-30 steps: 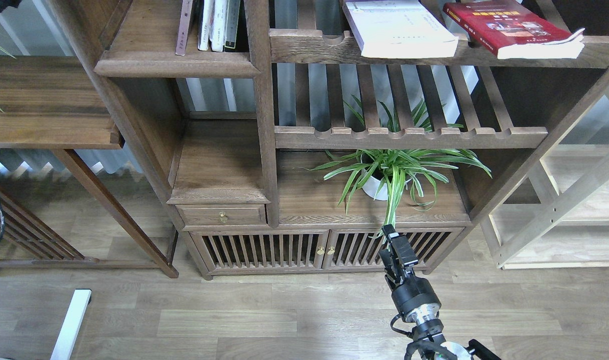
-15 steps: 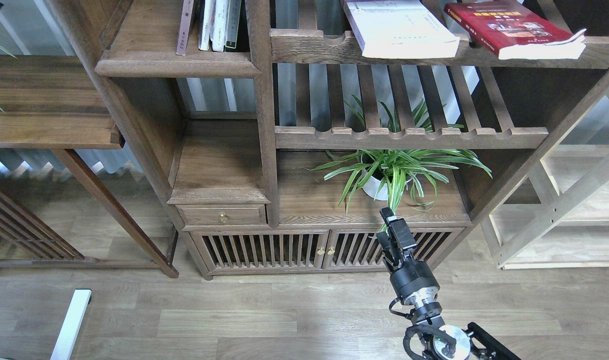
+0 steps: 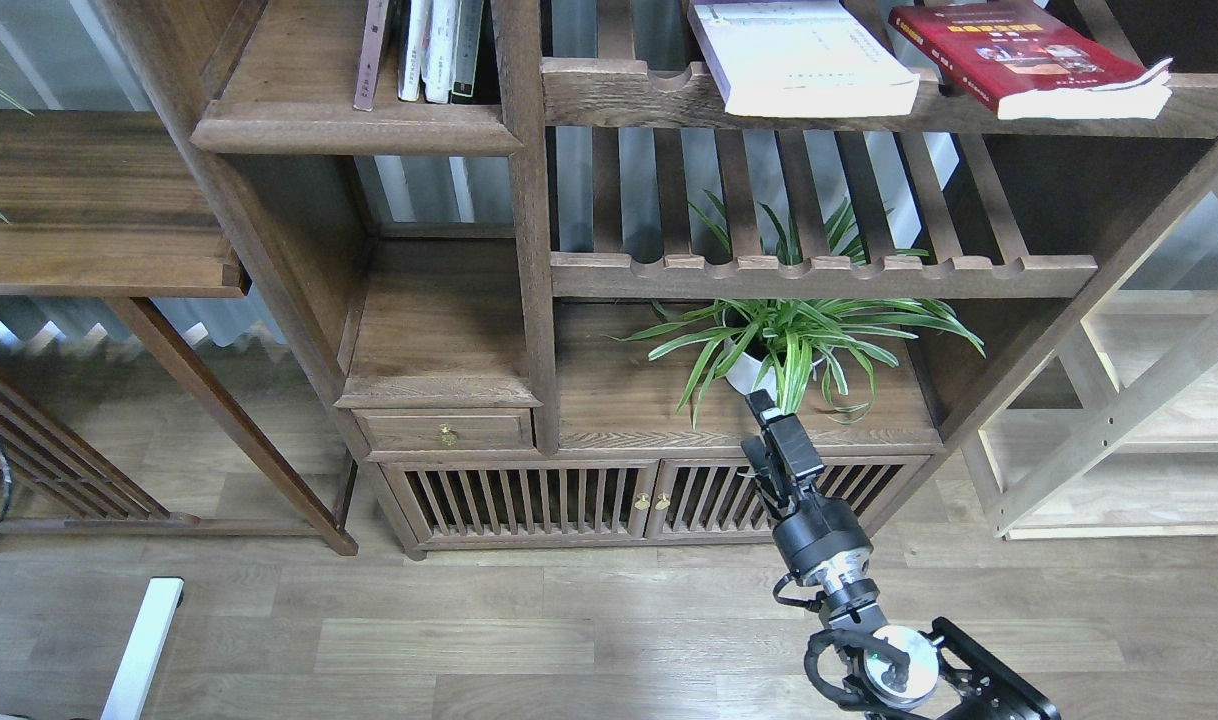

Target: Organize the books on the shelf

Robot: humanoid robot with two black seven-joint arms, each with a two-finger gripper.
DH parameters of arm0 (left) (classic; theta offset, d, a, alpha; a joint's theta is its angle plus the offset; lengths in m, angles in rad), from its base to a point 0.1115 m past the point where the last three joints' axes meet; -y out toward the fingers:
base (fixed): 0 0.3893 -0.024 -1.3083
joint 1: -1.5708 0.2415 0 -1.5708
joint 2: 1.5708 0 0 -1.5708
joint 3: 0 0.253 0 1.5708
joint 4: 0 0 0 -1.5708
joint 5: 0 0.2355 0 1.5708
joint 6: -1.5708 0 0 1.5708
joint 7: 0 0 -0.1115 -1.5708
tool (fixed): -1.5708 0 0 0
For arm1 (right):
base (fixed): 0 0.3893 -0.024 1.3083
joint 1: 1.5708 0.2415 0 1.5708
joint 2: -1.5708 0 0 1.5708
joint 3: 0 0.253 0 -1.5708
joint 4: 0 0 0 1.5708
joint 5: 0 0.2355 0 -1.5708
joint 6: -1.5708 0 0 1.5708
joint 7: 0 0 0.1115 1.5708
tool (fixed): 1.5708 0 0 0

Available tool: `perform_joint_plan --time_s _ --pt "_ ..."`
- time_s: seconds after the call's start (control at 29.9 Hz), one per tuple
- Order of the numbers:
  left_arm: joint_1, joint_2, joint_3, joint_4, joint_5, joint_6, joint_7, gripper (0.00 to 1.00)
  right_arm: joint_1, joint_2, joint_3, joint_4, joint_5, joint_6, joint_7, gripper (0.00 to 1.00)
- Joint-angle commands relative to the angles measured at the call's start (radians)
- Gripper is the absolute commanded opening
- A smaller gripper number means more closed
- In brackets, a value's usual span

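The white book [image 3: 804, 58] and red book [image 3: 1024, 55] lie flat on the slatted rack, high above my right gripper [image 3: 769, 430], which carries nothing; whether its fingers are parted I cannot tell. I should rise clear of the plant [image 3: 789, 345] just ahead, then approach the white book's near edge squarely.

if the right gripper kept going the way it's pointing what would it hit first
Probably the spider plant in its white pot: the right gripper points up and slightly left, its tip already overlapping the drooping leaves. Depth is unclear from this one view, so it may still be short of them.
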Motion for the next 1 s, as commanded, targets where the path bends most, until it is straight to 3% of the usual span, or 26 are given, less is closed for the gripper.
perform_joint_plan --time_s 0.0,0.37,0.67,0.97 --pt "0.069 -0.027 0.0 -0.03 -0.046 -0.002 0.0 0.99 0.0 -0.004 0.001 0.002 0.0 0.0 0.0 0.99" --pt "0.215 -0.13 -0.066 -0.065 -0.051 -0.105 0.0 0.99 0.009 -0.015 0.022 0.082 0.005 0.0 -0.002 0.99" --pt "0.466 -0.34 -0.112 -0.076 -0.073 -0.267 0.0 0.99 0.015 -0.022 0.059 0.115 0.007 0.0 0.0 0.99" --pt "0.629 -0.423 -0.111 -0.059 -0.079 -0.373 0.0 0.99 0.015 -0.03 0.11 0.122 0.007 0.0 0.003 0.99"
